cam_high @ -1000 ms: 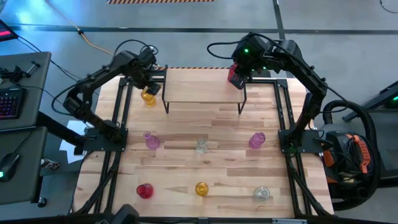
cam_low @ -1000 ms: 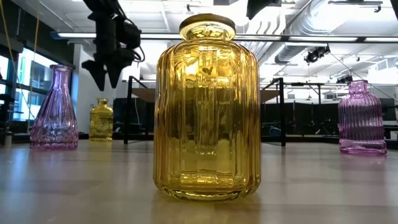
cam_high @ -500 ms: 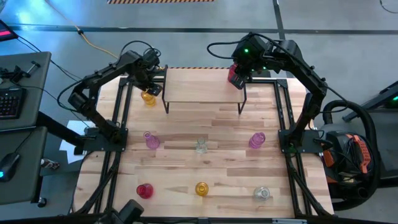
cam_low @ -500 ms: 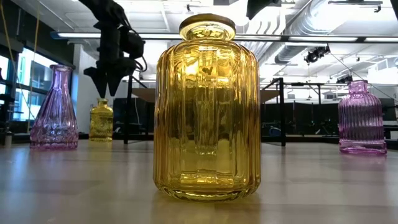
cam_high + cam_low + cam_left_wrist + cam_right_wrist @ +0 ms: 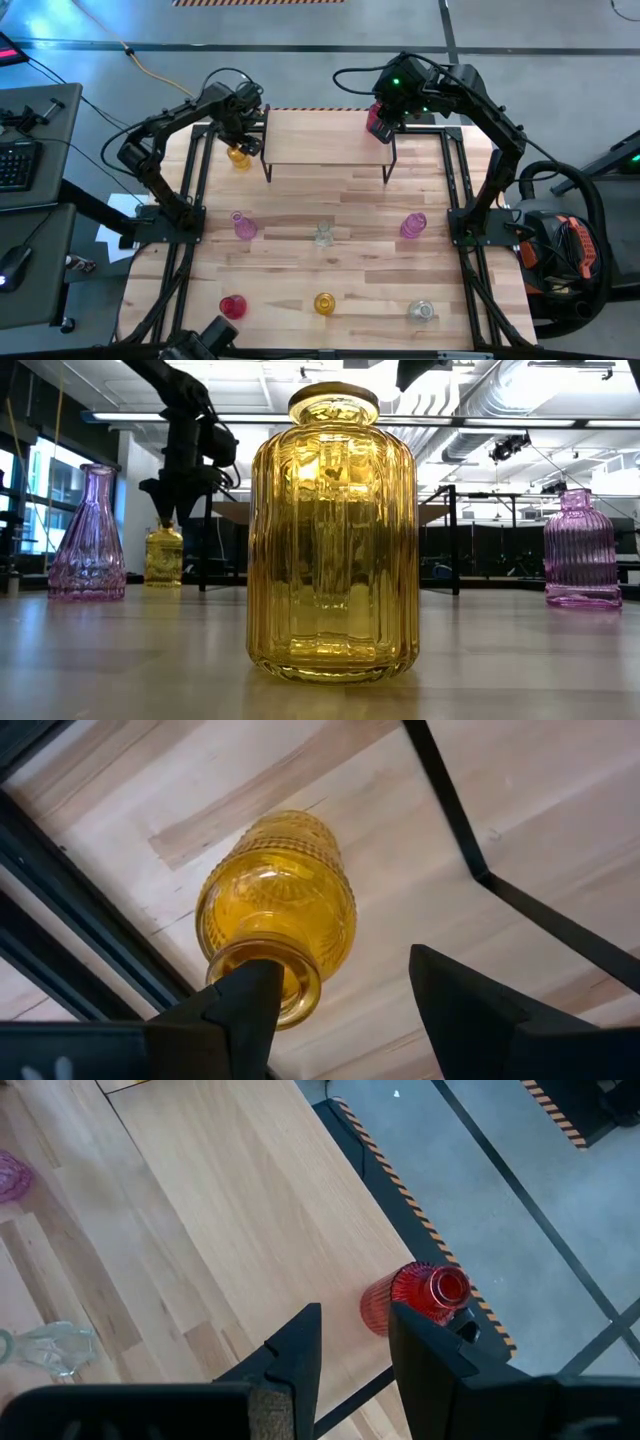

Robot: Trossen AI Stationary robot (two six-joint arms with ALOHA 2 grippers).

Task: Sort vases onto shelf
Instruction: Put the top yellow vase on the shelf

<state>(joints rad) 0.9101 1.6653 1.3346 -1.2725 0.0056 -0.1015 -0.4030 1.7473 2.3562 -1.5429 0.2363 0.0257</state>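
Yellow vase [image 5: 238, 156] stands on the desk [image 5: 330, 205] just beside the shelf's [image 5: 325, 137] left legs, and the left gripper [image 5: 340, 1005] hovers right over it, fingers [image 5: 245, 1000] parted, one tip just at the vase's rim, the neck not between them. Nothing held there.

On the shelf's far right corner sits a red vase [image 5: 415, 1295], upright. The right gripper [image 5: 355, 1345] hangs just beside it, fingers [image 5: 300, 1345] a little apart with bare shelf board showing in the gap, gripping nothing.

Out from the shelf, toward the desk's near edge: a middle row of a pink vase [image 5: 244, 226], a clear vase [image 5: 322, 235] and a second pink vase [image 5: 413, 226]. Nearer still, a second red vase [image 5: 232, 306], a second yellow vase [image 5: 324, 302], which fills the low view [image 5: 332, 535], and a second clear vase [image 5: 421, 311]. All six stand well apart from each other and from both arms.
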